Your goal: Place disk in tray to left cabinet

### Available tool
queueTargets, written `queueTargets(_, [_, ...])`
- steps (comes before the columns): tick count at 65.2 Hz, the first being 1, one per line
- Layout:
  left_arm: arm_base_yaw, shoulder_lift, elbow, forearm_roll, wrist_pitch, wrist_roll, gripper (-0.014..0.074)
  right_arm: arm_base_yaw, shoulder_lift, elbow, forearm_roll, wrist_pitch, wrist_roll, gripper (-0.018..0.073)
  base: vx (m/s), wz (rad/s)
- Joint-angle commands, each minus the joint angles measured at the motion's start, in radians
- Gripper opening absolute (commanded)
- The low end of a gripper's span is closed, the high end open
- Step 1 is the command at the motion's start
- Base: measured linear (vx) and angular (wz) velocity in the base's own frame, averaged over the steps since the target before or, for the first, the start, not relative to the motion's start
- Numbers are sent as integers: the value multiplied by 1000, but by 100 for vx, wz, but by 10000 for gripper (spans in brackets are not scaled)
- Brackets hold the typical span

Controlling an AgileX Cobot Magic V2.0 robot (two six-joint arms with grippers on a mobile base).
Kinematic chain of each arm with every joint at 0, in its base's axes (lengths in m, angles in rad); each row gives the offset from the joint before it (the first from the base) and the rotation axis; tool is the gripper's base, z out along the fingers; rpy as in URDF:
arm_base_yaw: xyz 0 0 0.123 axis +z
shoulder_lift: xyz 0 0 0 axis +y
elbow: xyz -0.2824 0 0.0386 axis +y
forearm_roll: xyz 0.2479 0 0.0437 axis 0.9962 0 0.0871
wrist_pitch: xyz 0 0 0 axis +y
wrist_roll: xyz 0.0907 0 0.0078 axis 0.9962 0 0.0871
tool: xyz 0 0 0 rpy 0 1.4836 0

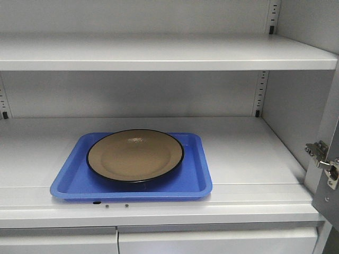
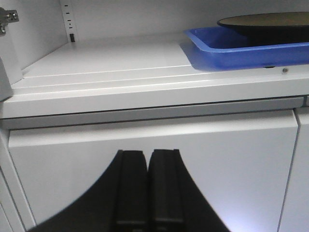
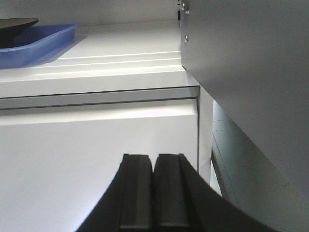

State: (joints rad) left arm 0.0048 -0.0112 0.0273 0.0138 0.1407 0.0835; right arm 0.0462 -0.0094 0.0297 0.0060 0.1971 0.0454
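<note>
**Disk and tray set on the cabinet shelf; both tools held back**

The cabinet fills the front view, grey, with two wide shelves and slotted rails at the back corners. Its door is seen at the right edge, swung open, with a metal hinge on its inner face. The lower shelf carries the tray, which is set slightly left of centre and close to the front edge, square to it. The disk lies flat inside the tray, nearer the tray's back rim, with blue floor showing in front and to both sides. Two small screws are seen in the shelf lip just in front of the tray.

The left tool is seen below shelf level, in front of the lower drawer front, its jaws pressed together and holding nothing. The right tool is likewise below the shelf, beside the door, jaws together and empty. Neither touches the tray.

The placing step is judged to be done: the load rests in the cabinet and nothing is gripped. What remains is judged to be a retreat only. The arms should be drawn straight back, the right one kept clear of the door edge.
</note>
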Motion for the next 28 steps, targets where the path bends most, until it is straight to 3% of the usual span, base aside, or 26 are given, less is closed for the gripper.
queueTargets(1, [-1,-14,20,0,-79,0,-6,-13,-12,21,-15,-75,-5,-6,0,0])
queueTargets(28, [-1,-14,20,0,-79,0,-6,-13,-12,21,-15,-75,-5,-6,0,0])
